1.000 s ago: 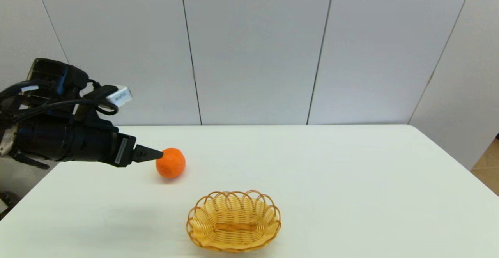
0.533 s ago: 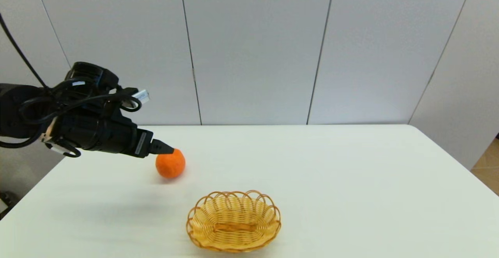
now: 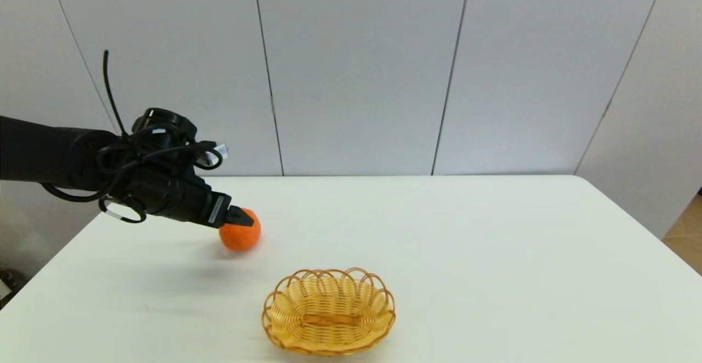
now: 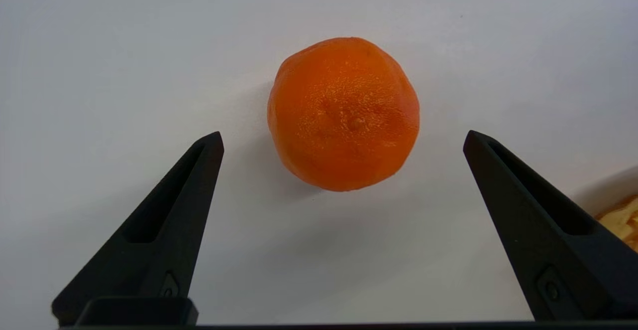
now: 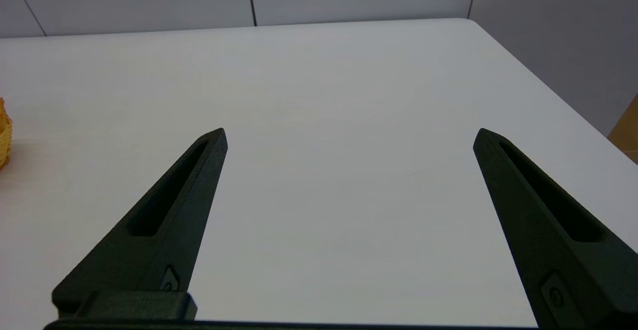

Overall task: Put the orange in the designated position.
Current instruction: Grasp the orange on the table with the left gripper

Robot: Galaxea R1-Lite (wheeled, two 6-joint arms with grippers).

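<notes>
Your left end effector (image 4: 343, 138) hangs spread wide and empty, with the bright orange, dimpled roundish fruit (image 4: 344, 113) centred just ahead between its fingers, resting on the white desk (image 3: 466, 226). The right arm is parked, well apart.

You will find no readable text, label, brand, number or sign in any of these views. The small pale tag on the wrist of the left arm (image 3: 218, 149), at the left of the head view, is too small to read.
</notes>
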